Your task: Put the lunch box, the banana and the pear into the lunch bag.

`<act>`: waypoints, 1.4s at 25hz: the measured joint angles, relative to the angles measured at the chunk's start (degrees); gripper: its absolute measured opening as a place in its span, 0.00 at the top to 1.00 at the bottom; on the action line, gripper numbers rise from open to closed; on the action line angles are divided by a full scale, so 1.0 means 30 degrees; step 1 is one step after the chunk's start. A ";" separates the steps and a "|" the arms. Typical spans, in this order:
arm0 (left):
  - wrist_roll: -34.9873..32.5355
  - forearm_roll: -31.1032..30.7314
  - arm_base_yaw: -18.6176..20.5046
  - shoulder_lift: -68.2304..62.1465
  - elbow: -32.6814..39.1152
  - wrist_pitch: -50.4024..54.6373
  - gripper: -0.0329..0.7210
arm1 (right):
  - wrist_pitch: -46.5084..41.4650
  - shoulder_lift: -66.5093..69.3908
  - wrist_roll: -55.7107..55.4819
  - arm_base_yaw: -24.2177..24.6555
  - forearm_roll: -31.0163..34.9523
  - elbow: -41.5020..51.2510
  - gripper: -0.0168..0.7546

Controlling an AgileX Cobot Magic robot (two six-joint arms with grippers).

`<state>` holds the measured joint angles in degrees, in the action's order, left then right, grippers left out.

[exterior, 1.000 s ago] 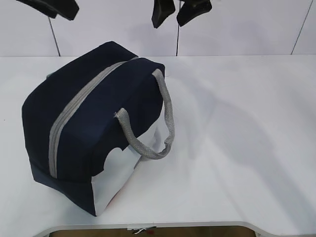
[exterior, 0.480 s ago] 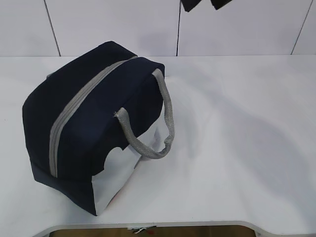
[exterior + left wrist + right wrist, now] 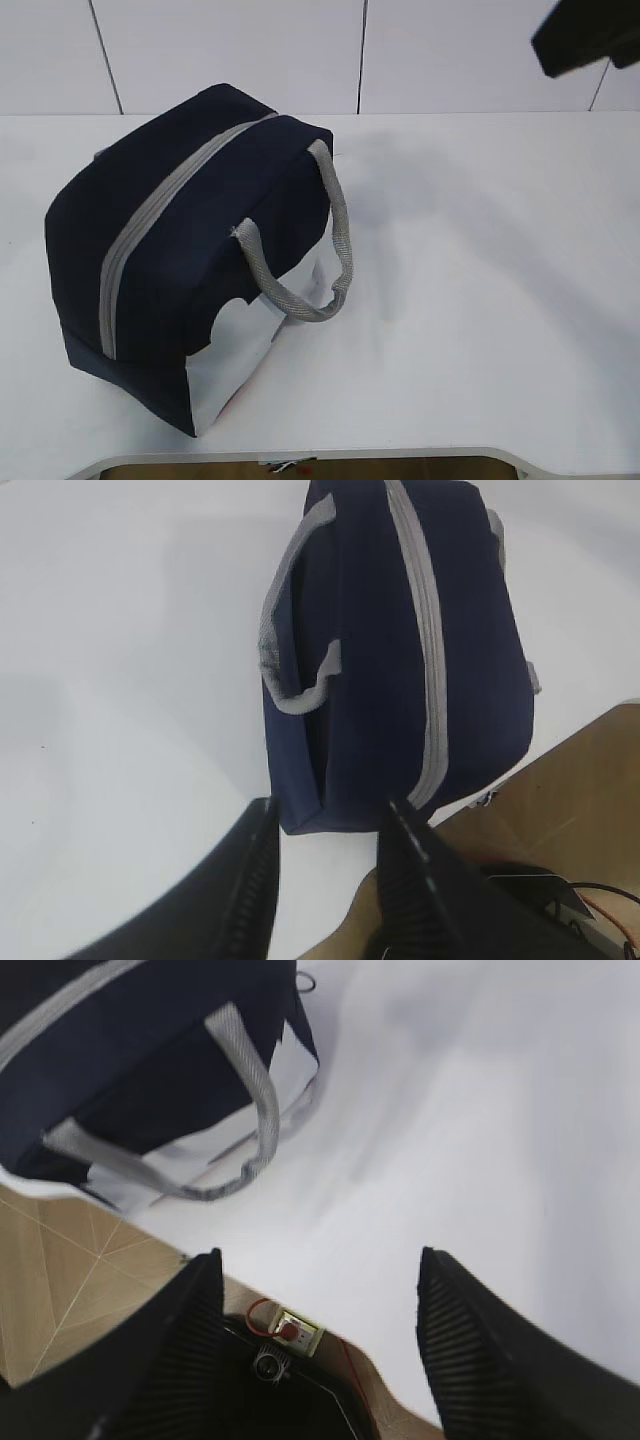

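Note:
The navy lunch bag [image 3: 200,230] lies on the white table at the left, its grey zipper [image 3: 150,215] closed and a grey handle [image 3: 335,230] hanging over the side. The left wrist view looks down on the lunch bag [image 3: 380,680] from high above; my left gripper [image 3: 330,810] is open with nothing between its fingers. My right gripper [image 3: 320,1255] stands wide open and empty, high above the table, with the lunch bag [image 3: 110,1050] at the upper left. A dark part of the right arm [image 3: 585,38] shows at the top right. The lunch box, banana and pear are out of view.
The white table [image 3: 480,300] stretches bare to the right of the bag, and its front edge [image 3: 400,455] runs along the bottom. Below it lie wooden floor [image 3: 590,780] and a small box with a red button [image 3: 298,1332] and cables.
Both grippers have risen. The left is gone from the exterior view, and the right arm has swung to the top right corner. The left jaws have narrowed. The bag has not moved.

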<state>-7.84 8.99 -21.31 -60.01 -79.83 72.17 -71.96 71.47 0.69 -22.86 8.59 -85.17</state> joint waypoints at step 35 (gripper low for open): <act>0.0000 -0.2996 0.0000 1.6897 1.2543 -0.0257 0.64 | 0.0924 -1.8979 0.1309 0.0000 -0.2097 1.4435 0.35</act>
<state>-7.84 0.00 -21.31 -9.32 -42.20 71.40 -69.19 14.54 4.62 -22.86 2.30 -41.87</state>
